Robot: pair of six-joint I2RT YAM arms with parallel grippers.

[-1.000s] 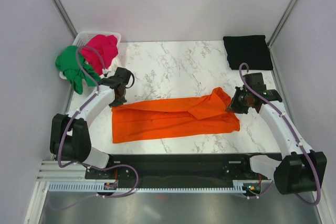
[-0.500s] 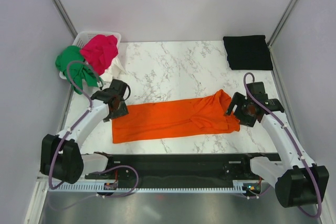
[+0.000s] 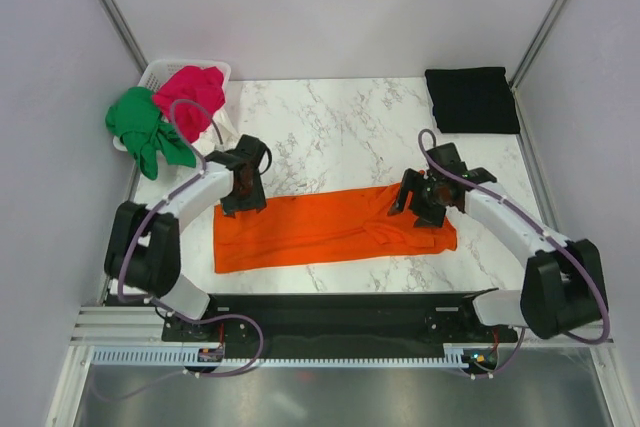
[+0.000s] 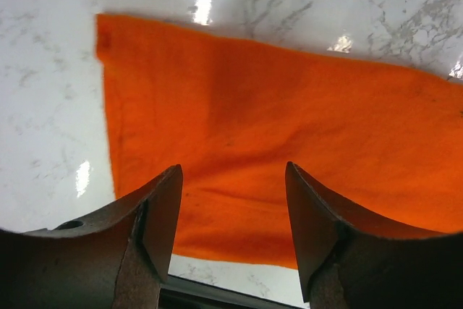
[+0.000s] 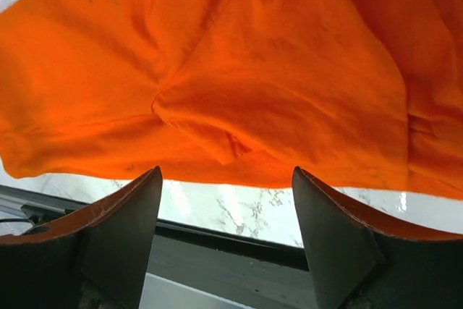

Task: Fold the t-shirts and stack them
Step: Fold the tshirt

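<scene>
The orange t-shirt (image 3: 320,229) lies folded into a long strip across the near half of the table, creased at its right end (image 5: 239,70). My left gripper (image 3: 243,199) hovers open over its far left corner, cloth (image 4: 275,135) showing between the fingers. At the strip's right end my right gripper (image 3: 418,211) stands open above it, holding nothing. A folded black t-shirt (image 3: 471,99) rests at the far right corner. Green (image 3: 143,127) and magenta-red (image 3: 192,95) t-shirts are heaped on the white basket (image 3: 160,73), a bit of white cloth (image 3: 224,127) beside them.
Grey walls with metal posts close in the table on three sides. The dark base rail (image 3: 340,312) runs along the near edge, seen past the shirt in the right wrist view as a rail (image 5: 217,251).
Both grippers let go of the orange t-shirt and opened. The raised right flap dropped flat. Both arms pulled back, then swung in over the strip's two ends.
</scene>
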